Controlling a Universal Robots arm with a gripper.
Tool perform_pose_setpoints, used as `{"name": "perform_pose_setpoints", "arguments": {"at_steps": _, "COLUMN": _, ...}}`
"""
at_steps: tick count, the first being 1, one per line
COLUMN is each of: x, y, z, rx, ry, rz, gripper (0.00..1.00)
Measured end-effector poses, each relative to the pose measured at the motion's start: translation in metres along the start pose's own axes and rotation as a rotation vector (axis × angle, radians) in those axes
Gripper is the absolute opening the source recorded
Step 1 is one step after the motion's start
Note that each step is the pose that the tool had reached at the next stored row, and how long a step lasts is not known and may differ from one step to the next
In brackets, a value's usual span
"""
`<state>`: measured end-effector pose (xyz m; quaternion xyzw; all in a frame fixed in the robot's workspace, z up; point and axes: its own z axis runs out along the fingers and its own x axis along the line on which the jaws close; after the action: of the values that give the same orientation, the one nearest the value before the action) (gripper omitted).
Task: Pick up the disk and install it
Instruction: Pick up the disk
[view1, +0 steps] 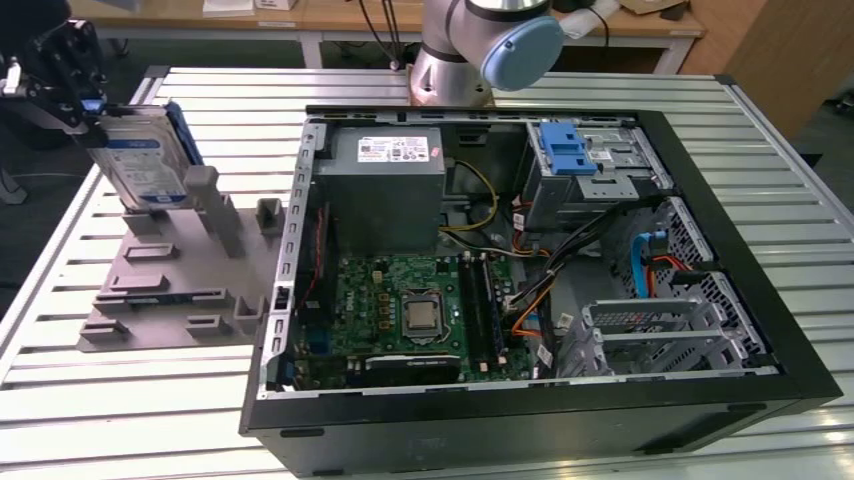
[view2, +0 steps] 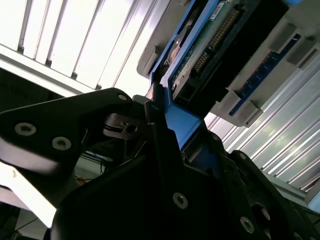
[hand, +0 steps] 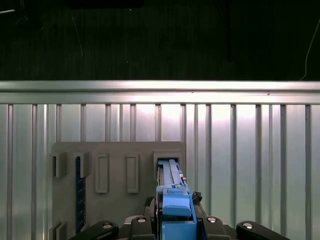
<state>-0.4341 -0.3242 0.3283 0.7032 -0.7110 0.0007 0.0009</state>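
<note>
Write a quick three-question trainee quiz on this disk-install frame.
1. Fill in: the computer case lies with its upward side ____.
2. True or false: the tool is shut on the blue-framed edge of the disk.
3. Where is the disk? A) inside the computer case B) upright at the grey fixture C) hanging over the computer case

Key: 1 open; 2 true; 3 B.
</note>
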Motion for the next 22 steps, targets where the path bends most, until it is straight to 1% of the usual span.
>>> {"name": "perform_pose_setpoints", "arguments": {"at_steps": 8, "x": 0.0000, "y": 0.0000, "z": -0.0052, "rx": 0.0001, "ry": 0.0000, "rz": 0.000, "gripper": 0.36}}
{"name": "perform_pose_setpoints", "arguments": {"at_steps": 17, "x": 0.0000, "y": 0.0000, "z": -0.0067, "rx": 0.0000, "ry": 0.0000, "rz": 0.000, "gripper": 0.36}}
{"name": "perform_pose_setpoints", "arguments": {"at_steps": 19, "x": 0.0000, "y": 0.0000, "z": -0.0092, "rx": 0.0001, "ry": 0.0000, "rz": 0.000, "gripper": 0.36}}
{"name": "perform_pose_setpoints", "arguments": {"at_steps": 22, "x": 0.0000, "y": 0.0000, "z": -0.0098, "rx": 0.0000, "ry": 0.0000, "rz": 0.000, "gripper": 0.36}}
